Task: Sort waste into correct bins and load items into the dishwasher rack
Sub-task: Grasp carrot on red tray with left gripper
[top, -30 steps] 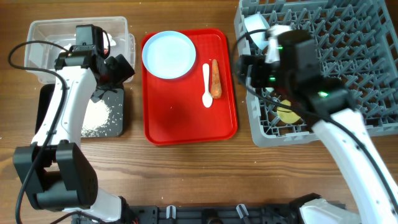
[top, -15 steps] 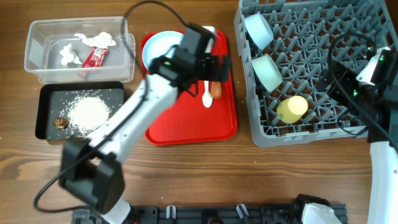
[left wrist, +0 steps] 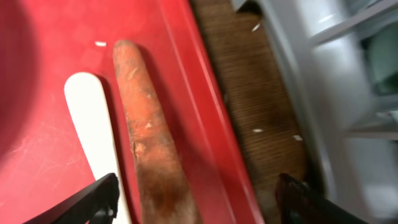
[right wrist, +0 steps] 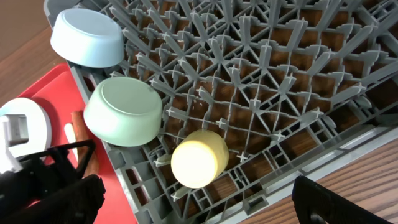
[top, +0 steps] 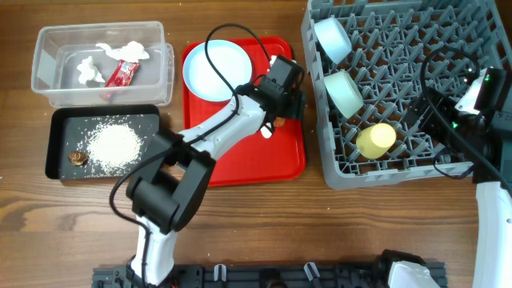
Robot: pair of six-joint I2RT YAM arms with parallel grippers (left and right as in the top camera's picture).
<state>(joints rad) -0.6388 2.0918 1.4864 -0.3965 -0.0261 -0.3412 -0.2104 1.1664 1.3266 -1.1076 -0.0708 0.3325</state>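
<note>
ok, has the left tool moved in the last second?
Yes. The left tool went right, from the clear tub to the carrot at the red tray's right edge.

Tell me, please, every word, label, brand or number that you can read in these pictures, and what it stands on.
No text can be read in any view.
On the red snack wrapper in the clear tub, any print is too small and blurred to read.
</note>
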